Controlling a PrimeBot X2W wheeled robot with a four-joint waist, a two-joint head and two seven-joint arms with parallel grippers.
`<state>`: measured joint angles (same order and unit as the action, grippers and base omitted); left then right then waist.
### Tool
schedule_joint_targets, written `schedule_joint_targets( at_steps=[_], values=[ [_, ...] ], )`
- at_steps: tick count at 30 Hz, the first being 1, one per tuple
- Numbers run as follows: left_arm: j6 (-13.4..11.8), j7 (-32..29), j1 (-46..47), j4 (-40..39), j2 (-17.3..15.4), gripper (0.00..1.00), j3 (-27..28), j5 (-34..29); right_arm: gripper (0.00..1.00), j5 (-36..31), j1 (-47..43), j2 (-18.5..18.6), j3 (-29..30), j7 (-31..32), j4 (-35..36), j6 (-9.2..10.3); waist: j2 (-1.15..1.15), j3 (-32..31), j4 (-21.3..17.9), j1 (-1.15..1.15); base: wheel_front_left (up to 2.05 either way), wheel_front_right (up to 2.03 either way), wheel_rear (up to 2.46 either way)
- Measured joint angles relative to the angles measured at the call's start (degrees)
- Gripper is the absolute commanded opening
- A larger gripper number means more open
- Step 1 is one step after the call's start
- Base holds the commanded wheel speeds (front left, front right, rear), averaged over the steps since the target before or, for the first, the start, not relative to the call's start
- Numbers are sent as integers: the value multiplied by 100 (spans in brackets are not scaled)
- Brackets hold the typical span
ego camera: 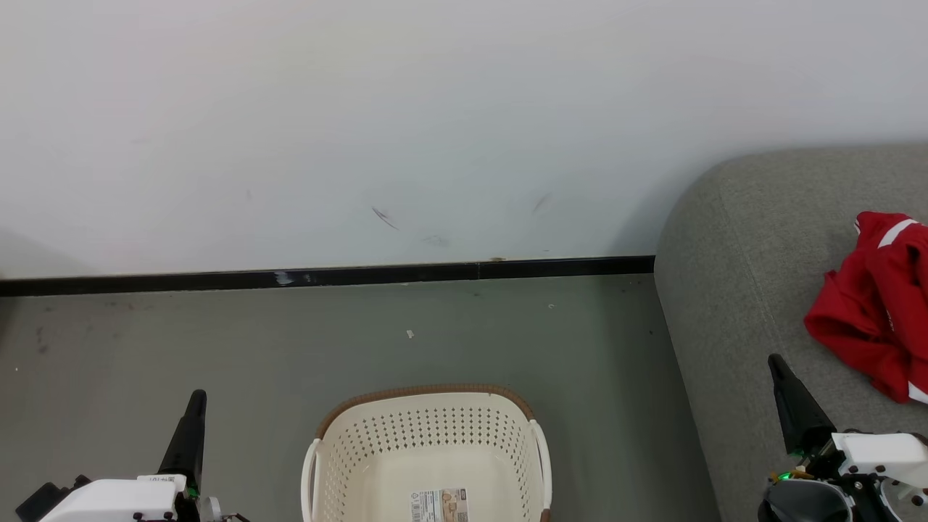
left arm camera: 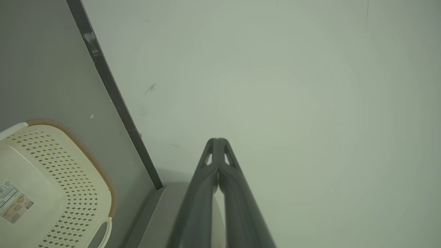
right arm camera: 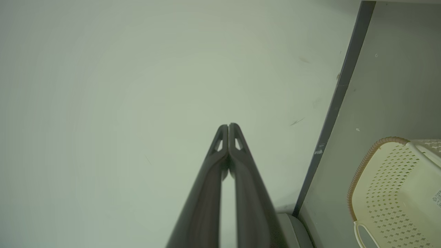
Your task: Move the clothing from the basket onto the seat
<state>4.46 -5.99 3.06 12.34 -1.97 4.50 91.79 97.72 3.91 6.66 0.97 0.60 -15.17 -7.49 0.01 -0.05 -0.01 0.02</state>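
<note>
left gripper [ego camera: 196,397]: we note fingers pressed together, gripping nothing, over the floor [ego camera: 507,341] left of the basket.
basket [ego camera: 428,392]: upright on the floor between both grippers; inside we see a label [ego camera: 439,505] on its bottom.
right gripper [ego camera: 776,360]: fingers closed tip to tip, gripping nothing, over the seat [ego camera: 725,290] near its rounded edge.
clothing [ego camera: 870,304]: red, crumpled, on the seat, apart from the right gripper.

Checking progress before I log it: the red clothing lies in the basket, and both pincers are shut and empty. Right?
No. The head view shows the red clothing lying on the seat, not in the basket. The left pincer and right pincer are indeed shut and empty.
</note>
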Motion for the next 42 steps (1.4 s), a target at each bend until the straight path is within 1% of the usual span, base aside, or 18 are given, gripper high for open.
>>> schedule_joint_targets(
  at_steps=[42],
  values=[
    [24, 0, 8, 42, 1, 0, 5, 0, 0, 1, 1, 4, -3, -1, -14, 0, 0, -1, 0, -1, 0, 0, 0]
  ],
)
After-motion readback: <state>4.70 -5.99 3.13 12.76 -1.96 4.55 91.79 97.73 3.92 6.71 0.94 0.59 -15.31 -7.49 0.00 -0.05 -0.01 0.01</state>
